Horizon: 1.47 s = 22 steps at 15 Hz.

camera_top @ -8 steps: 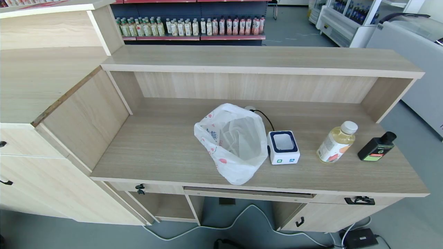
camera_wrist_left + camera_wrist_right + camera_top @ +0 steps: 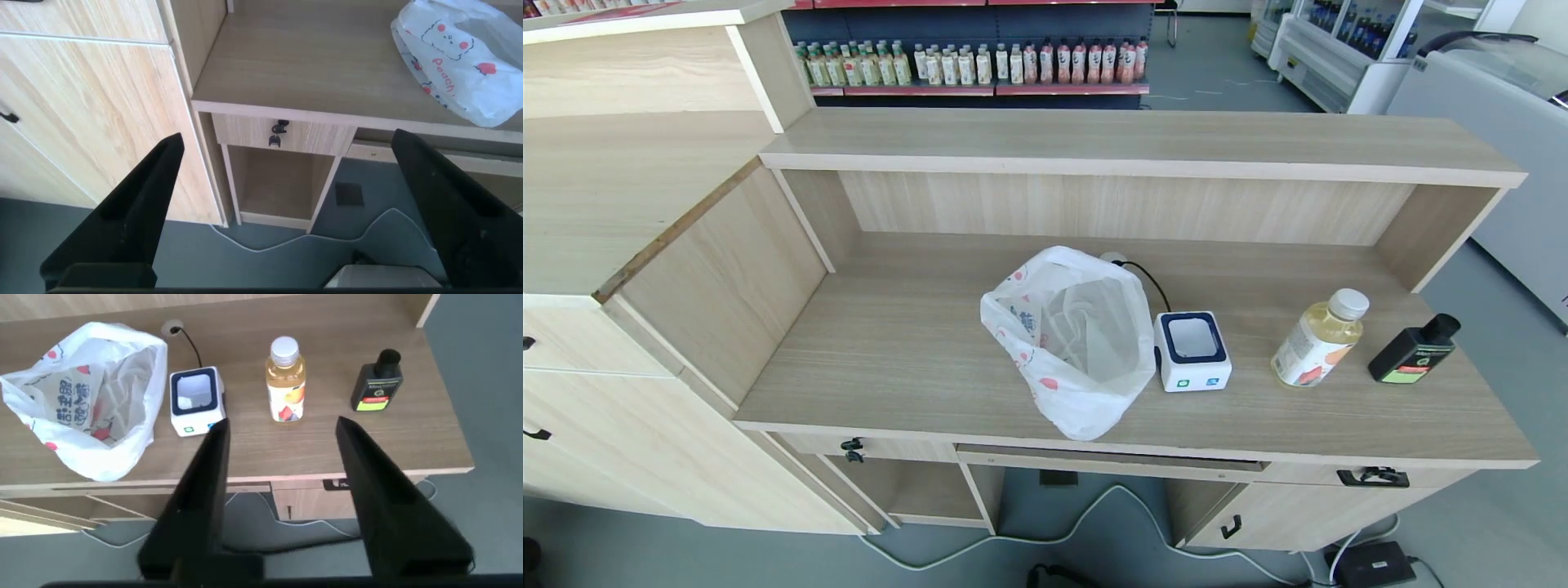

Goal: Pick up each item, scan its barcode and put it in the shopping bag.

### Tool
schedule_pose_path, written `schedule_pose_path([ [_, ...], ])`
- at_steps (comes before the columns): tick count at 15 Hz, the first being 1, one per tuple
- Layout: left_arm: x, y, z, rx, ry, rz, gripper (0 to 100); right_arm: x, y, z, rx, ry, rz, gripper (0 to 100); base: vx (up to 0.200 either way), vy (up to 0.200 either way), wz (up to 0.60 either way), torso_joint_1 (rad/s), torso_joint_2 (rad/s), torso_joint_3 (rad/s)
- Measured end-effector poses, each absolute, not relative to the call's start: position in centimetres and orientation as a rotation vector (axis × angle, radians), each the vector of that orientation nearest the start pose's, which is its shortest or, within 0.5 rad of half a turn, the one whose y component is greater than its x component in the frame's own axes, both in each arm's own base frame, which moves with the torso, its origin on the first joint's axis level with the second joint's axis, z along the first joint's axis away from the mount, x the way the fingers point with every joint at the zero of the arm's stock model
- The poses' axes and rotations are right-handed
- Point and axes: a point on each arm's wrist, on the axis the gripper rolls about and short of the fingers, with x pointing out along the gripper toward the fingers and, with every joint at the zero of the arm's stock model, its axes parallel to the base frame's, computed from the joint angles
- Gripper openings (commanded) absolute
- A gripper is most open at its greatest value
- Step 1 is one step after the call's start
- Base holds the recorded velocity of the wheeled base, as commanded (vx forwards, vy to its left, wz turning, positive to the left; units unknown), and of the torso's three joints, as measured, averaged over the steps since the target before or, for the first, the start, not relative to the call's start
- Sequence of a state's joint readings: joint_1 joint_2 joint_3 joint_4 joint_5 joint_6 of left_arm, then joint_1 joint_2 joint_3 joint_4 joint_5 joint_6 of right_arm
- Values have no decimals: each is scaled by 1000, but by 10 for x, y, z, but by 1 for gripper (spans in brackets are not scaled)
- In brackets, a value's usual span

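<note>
Camera shift — two bottles [image 2: 1316,339] [image 2: 1413,353], one bag [image 2: 1045,384]

No wording can be read for certain. The white shopping bag [image 2: 1062,343] carries red and blue lettering among small red fruit pictures. The scanner [image 2: 1191,349], at the bag's 3 o'clock, has two small coloured squares on its front. Further toward 3 o'clock, the pale drink bottle [image 2: 1319,339] and the black bottle [image 2: 1413,351] bear labels too small to make out
</note>
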<state>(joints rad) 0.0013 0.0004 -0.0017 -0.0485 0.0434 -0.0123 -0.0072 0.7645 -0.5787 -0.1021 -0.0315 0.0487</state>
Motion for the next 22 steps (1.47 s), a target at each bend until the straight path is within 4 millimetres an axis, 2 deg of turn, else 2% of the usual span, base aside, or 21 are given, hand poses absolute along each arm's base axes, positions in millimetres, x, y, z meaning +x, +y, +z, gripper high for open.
schedule_pose_path([
  [2,-23,1,81,-13,-50,44,100,115,-6,241,46,105,-72,100,0,0,0,0,0,0],
  [3,-23,1,81,-13,-50,44,100,132,-9,234,46,108,-85,100,0,0,0,0,0,0],
  [5,-23,1,81,-13,-50,44,100,162,-14,199,39,133,-100,100,0,0,0,0,0,0],
  [8,-23,1,81,-13,-50,44,100,198,-28,153,-43,171,-146,100,0,0,0,0,0,0],
  [12,-23,1,81,-13,-50,44,100,227,-46,113,-100,253,-197,100,0,0,0,0,0,0],
  [16,-23,1,81,-14,-50,44,100,266,-51,100,-95,278,-185,100,0,0,0,0,0,0],
  [19,-23,1,81,-14,-50,44,100,299,-39,100,-100,241,-125,100,0,0,0,0,0,0],
  [22,-23,1,81,-13,-50,45,100,316,-22,96,-109,229,-75,100,0,0,0,0,0,0],
])
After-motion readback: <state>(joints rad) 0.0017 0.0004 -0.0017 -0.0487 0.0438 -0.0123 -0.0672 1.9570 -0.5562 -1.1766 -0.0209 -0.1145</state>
